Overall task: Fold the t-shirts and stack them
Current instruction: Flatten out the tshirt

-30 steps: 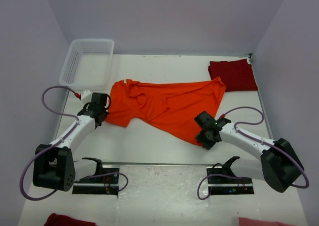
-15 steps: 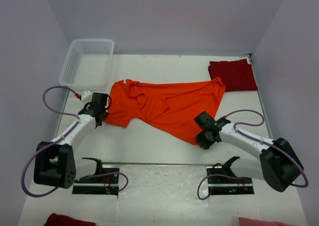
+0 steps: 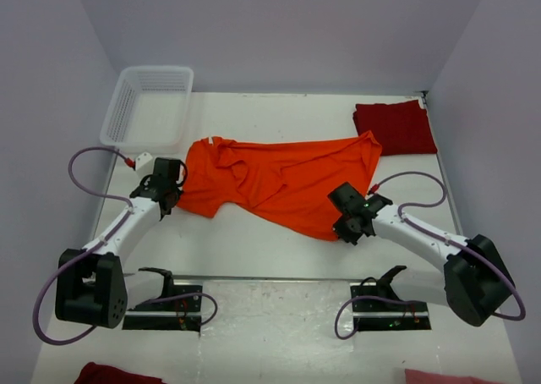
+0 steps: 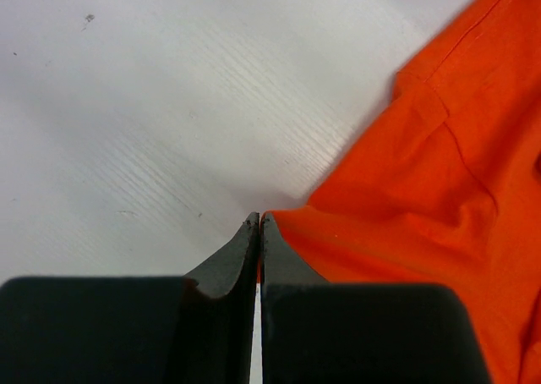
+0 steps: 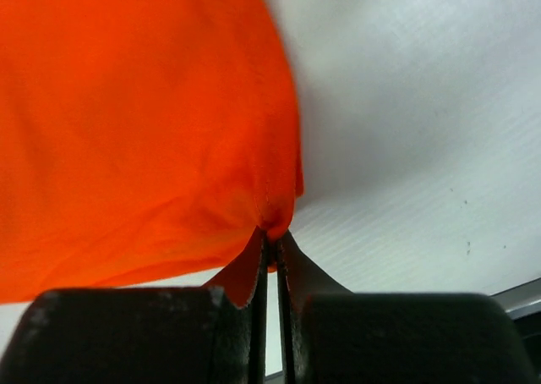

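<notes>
**A:** So, where is the orange t-shirt [image 3: 279, 181] lying at this point?

**B:** It is lying unfolded and wrinkled across the middle of the table [image 3: 254, 249], running from near the left edge toward the right edge. The dark red t-shirt [image 3: 396, 128] is sitting folded in the far right corner, just beside the orange one's far tip. I am reading it as the start of the stack.

**A:** And why are the two arms working at opposite ends of the cloth?

**B:** Each one is taking a corner. The left gripper [image 4: 258, 225] is pressing its jaws together on the corner nearest the left edge. Only the very tip of the fabric is sitting between them, so that hold is looking thin. The right gripper [image 5: 272, 236] is clamping a small bunch of hem at the shirt's near right corner, and the cloth is puckering right at its fingertips.

**A:** What is that arrangement giving them?

**B:** I am judging that two corners held well apart are letting them draw the shirt taut and flat before any fold. The danger is the left corner slipping out as the tension is building.

**A:** And the basket [image 3: 148, 105]?

**B:** It is standing in the far left corner, clear of the cloth.
</notes>
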